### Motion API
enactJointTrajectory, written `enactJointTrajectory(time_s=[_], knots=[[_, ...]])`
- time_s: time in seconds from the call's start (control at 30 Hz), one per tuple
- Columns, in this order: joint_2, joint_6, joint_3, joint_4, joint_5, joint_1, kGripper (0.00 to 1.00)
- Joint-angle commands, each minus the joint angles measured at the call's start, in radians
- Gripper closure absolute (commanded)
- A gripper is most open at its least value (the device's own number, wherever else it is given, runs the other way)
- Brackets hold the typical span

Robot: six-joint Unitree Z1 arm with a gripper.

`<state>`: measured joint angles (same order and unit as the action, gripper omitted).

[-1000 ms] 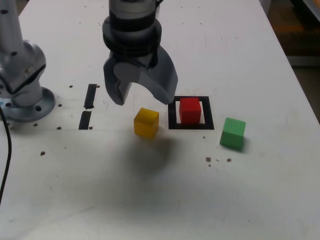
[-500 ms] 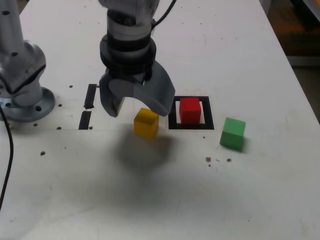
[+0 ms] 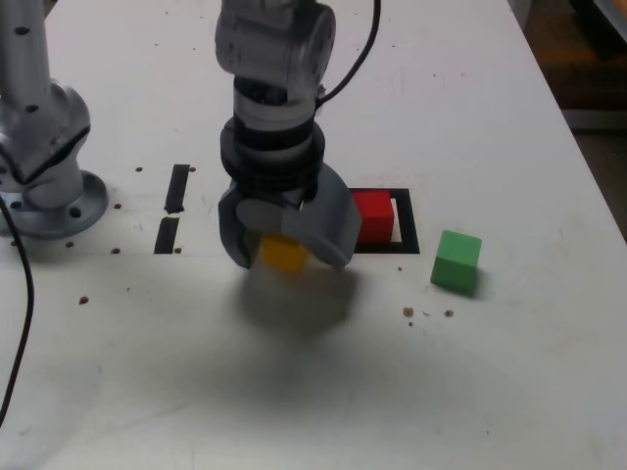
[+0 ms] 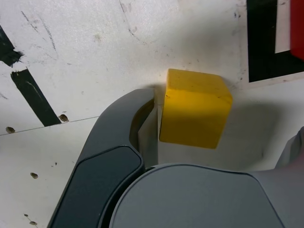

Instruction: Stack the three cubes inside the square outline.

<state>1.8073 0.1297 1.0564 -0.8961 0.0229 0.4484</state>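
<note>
One yellow cube [image 4: 194,108], seemingly slightly skewed, sits between open claw [image 3: 286,245] jaws.

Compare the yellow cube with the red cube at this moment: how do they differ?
The yellow cube sits on bare table outside the square outline; the red cube sits inside it. The gripper straddles the yellow cube with open jaws; the red cube stands beside it, unbracketed. Both look equal in size and rest on the table.
</note>
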Motion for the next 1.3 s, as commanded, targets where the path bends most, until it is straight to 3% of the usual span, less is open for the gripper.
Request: enactJointTrajectory(time_s=[0.0,0.2,0.37,0.63,0.9,1.1,1.27], knots=[[0.004,-0.005,-0.010,0.014,-0.007,0.003,0.03],[0.004,-0.008,-0.029,0.026,-0.019,0.003,0.08],[0.006,-0.011,-0.036,0.025,-0.029,0.002,0.17],[0.006,-0.018,-0.043,0.023,-0.049,-0.003,0.49],[0.007,-0.031,-0.040,0.062,-0.055,-0.005,0.71],[-0.001,-0.029,-0.042,0.066,-0.052,-0.005,0.74],[-0.036,0.031,-0.013,-0.019,-0.015,-0.005,0.74]])
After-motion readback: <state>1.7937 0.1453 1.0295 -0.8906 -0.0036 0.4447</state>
